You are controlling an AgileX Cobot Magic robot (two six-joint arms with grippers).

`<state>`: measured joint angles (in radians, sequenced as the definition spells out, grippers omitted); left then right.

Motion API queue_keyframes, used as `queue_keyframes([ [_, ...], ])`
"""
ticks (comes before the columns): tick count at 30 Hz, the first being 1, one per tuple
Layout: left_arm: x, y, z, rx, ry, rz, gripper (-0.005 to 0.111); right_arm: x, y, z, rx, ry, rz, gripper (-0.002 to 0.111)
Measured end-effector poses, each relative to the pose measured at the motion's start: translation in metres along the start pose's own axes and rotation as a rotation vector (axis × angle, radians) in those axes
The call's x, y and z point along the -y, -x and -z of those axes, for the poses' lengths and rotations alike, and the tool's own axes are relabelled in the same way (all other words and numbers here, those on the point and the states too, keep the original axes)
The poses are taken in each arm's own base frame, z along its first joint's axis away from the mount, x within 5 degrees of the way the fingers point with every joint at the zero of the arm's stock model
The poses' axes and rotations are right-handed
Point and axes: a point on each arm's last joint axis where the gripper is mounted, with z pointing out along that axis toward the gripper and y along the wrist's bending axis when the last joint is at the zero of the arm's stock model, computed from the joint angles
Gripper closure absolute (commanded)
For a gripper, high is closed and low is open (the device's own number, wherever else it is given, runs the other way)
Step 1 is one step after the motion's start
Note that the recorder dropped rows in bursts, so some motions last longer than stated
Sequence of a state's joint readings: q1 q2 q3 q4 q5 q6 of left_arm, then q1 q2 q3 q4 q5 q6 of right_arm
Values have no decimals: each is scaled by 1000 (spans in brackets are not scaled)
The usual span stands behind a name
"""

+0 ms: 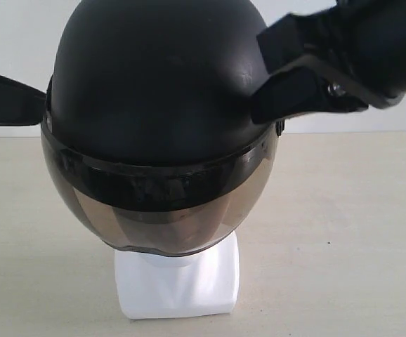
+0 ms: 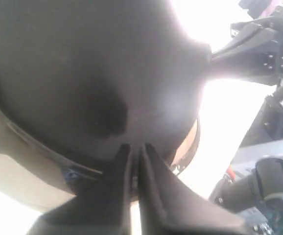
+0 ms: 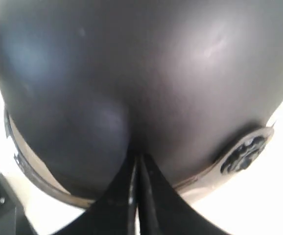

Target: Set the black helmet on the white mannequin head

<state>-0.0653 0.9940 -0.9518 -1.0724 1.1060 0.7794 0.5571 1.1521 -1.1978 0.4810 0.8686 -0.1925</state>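
Helmet point(image 1: 154, 77) sits over the head point(image 1: 178, 284) with the visor down across the face. Only the neck base shows, standing well forward of the table's point(image 1: 357, 232) far edge.

Left gripper point(image 1: 40, 105) and right gripper point(image 1: 263, 105) press on opposite sides of the shell. Fingers on both are pinched together, gripping nothing.

Placement looks done. Left to do: check the seating, then back the arms away.

**A robot lab bench, by our reading**

We see a bare beige tabletop point(image 1: 357, 232) set against a blank white wall point(image 1: 6, 35). A black robot arm point(image 1: 371, 49) reaches over it. In the left wrist view we also make out dark machinery point(image 2: 273, 181) with cabling beside the bench.
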Motion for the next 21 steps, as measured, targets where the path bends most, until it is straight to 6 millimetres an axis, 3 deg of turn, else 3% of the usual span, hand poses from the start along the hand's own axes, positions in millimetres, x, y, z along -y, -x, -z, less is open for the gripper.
queue_keyframes([
  [6,8,4,12,100,75,25,102,1,2,11,53,-50,-3,104],
  [8,8,4,17,110,132,56,102,5,1,14,53,-109,-18,96],
  [11,3,4,23,84,249,87,102,11,-2,19,34,-188,-40,71],
  [13,-5,4,24,49,327,100,102,15,-5,20,10,-231,-49,61],
  [16,-19,10,22,29,409,100,102,20,-7,22,-4,-288,-65,68],
  [21,-45,24,6,10,442,122,102,28,-2,16,34,-353,-101,108],
])
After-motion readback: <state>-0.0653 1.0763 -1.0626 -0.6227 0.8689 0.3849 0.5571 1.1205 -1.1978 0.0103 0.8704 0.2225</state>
